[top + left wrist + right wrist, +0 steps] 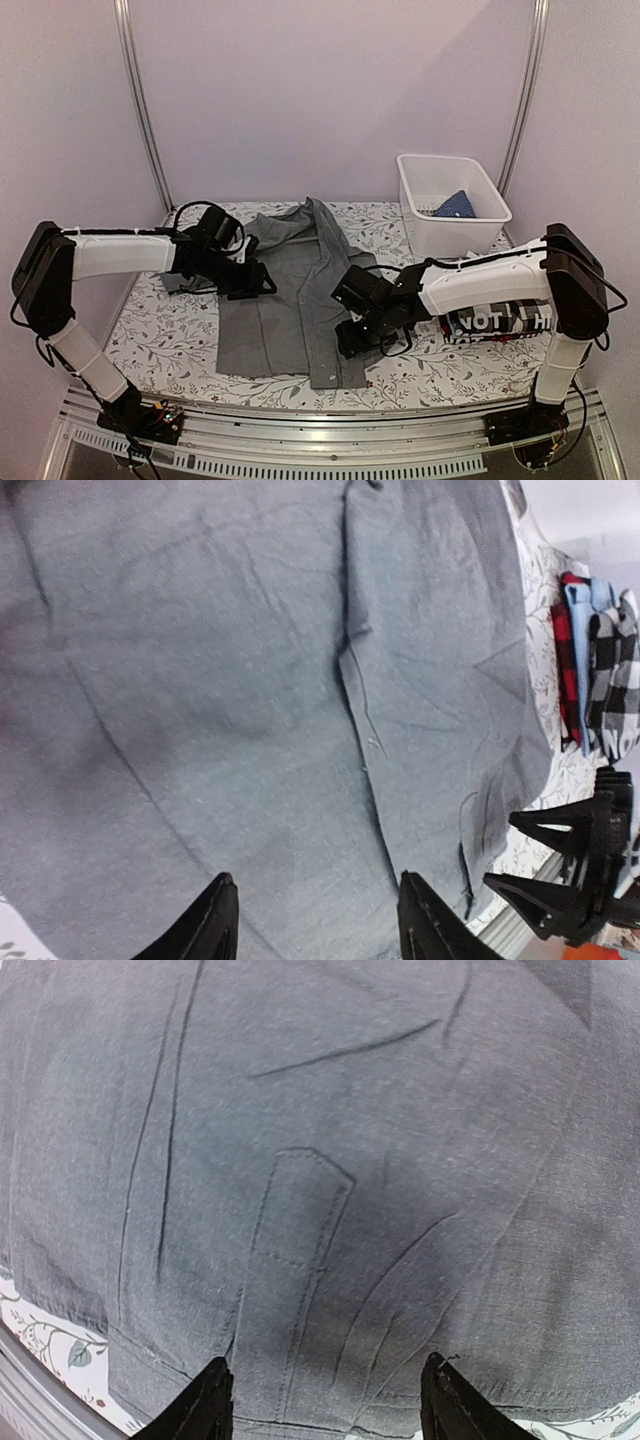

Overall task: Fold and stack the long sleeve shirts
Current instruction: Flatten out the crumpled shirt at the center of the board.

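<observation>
- Top view: one grey shirt (285, 300) lies spread flat in the middle of the tabletop (160, 340), collar at the far end.
- Two arms. The left tool (260, 283) is over the shirt's left edge, and the right tool (352, 340) is over its near right part.
- One stack of folded shirts (495, 322) sits right of the grey shirt, under the right arm, with white letters "NOT" on the dark top one.
- One white basket (480, 190) stands at the far right with one blue cloth (457, 205) inside.
- Left wrist view: grey shirt (250, 680) fills the frame, right below the left tool (320, 925). Its two fingers (215, 925) are spread, with flat cloth showing in the gap and nothing pinched.
- The stack (600, 670) at the right edge shows three layers: red-black checked, pale blue, black-white checked. The right tool (545, 865) is near it, fingers apart.
- Right wrist view: grey shirt (330, 1110) lies just under the right tool (328, 1405). Its two fingers (205, 1405) are spread wide and hold nothing. One cuff placket (300, 1230) lies ahead of the gap.
</observation>
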Robot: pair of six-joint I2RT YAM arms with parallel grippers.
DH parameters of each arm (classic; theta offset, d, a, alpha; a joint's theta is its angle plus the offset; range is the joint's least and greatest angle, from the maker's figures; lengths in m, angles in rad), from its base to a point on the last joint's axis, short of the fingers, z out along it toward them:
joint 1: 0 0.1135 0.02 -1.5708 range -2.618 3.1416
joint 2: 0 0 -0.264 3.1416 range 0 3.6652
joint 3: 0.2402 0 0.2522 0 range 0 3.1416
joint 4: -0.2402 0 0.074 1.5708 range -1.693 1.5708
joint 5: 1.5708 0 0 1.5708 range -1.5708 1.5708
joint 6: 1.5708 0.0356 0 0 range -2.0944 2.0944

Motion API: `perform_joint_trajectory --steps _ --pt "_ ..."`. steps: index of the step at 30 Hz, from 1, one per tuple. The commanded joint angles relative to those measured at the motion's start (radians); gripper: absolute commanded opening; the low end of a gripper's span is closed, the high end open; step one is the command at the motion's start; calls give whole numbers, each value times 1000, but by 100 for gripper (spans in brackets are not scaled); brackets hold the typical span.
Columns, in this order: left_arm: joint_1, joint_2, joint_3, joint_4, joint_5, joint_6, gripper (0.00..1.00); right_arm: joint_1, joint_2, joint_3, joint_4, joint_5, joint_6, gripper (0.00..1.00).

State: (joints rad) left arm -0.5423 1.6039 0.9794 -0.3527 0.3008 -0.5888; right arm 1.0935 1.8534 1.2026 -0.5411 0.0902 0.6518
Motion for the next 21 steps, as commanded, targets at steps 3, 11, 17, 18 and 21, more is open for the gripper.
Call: perform_joint_trajectory --steps 3,11,17,18,21 --pt "-105 43 -55 91 87 -79 54 112 53 57 -18 -27 87 55" --pt "-106 44 -184 137 93 -103 54 157 137 88 -62 -17 151 53" --pt "-35 13 -308 131 36 -125 51 163 156 125 -118 18 158 47" --pt "-26 7 -317 122 19 -126 50 164 161 132 -126 17 157 44" --pt "5 -17 -345 94 -34 -131 50 175 188 159 -160 16 151 33"
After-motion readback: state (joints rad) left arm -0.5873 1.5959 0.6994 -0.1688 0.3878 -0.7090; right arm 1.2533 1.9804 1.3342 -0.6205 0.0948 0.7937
